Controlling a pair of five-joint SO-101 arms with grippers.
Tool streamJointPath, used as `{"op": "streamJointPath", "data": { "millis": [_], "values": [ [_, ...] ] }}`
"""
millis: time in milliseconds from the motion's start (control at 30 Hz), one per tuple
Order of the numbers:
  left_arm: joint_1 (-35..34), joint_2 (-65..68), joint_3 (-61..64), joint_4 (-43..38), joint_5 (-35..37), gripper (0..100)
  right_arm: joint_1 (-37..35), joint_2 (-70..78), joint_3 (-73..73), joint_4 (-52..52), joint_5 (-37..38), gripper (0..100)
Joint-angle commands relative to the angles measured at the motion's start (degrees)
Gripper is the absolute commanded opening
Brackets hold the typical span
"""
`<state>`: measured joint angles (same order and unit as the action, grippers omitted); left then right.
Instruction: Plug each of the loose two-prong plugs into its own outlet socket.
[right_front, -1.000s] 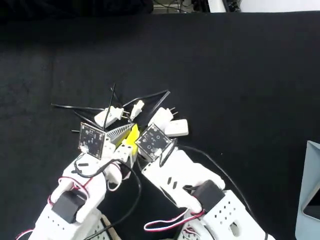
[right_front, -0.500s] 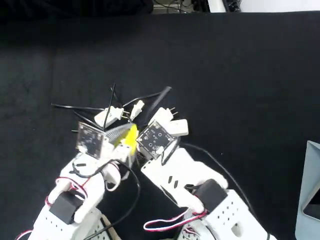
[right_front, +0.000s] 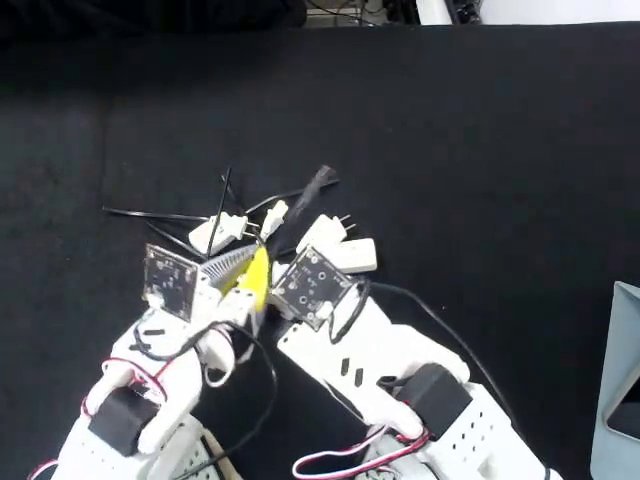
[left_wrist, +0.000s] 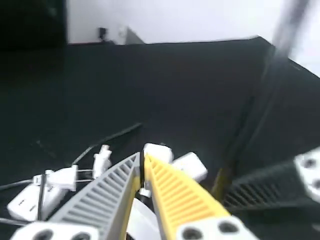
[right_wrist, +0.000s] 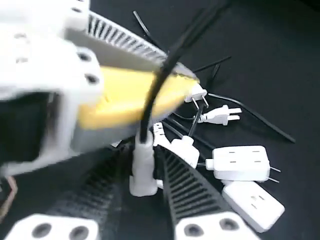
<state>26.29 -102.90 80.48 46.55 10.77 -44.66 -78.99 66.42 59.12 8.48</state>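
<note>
Right pincer (right_wrist: 142, 150) clamped on white plug (right_wrist: 141, 175); its black cord (right_front: 318, 182) has swung up in the last second, so I reckon the plug's lifted. Outlet socket (right_wrist: 240, 162) just beyond my tips, unmated. Left pincer (left_wrist: 141, 159) clenched alongside, backed off slightly

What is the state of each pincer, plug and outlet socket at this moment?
left pincer: shut, fingers meeting at the tips.
right pincer: shut on the white plug.
white plug: gripped, not in any socket.
black cable: runs up from the white plug, off the table.
loose plug: lying on the table, unplugged.
outlet socket: lying flat, slots empty.
second outlet socket: lying flat, slots empty.
</note>
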Motion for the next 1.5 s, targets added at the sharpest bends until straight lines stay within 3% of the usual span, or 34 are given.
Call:
{"op": "streamJointPath", "data": {
  "millis": [0, 133, 233, 533, 700, 800, 867, 1100, 1400, 1467],
  "values": [
    [6.0, -0.2, -7.1, 5.1, -0.8, 3, -0.9, -0.2, -3.5, -0.3, -0.3, 1.1],
    [7.4, -0.2, -9.1, 9.7, -4.0, 3, -0.6, -0.2, -4.1, 1.1, -0.3, 1.1],
    [4.3, -0.2, -11.6, 11.6, -3.9, 3, -0.6, -0.2, -4.1, 1.3, -0.5, 1.1],
    [-23.7, 0.2, -12.2, 13.5, -5.2, 3, 6.8, 0.3, -3.1, -1.2, -3.3, 1.1],
    [-33.7, 0.0, -9.2, 16.5, -19.9, 3, 8.2, 0.3, 3.1, -5.5, -3.8, 1.1],
    [-35.0, 0.1, -7.3, 18.7, -31.0, 3, 8.4, 0.3, 7.2, -9.8, -3.9, 1.1],
    [-35.0, 0.4, -6.4, 19.2, -33.8, 3, 9.5, 0.2, 9.4, -12.7, -4.5, 1.1],
    [-33.5, 5.1, -5.7, 19.2, -33.7, 18, 12.9, 0.2, 12.2, -16.4, -7.6, 1.2],
    [-30.4, 35.8, -15.3, 17.2, -26.5, 19, 14.9, -0.2, 13.1, -16.1, -10.4, 1.2],
    [-29.0, 42.5, -17.5, 17.5, -25.1, 23, 15.1, -0.2, 13.8, -16.4, -10.4, 1.2]
  ]
}}
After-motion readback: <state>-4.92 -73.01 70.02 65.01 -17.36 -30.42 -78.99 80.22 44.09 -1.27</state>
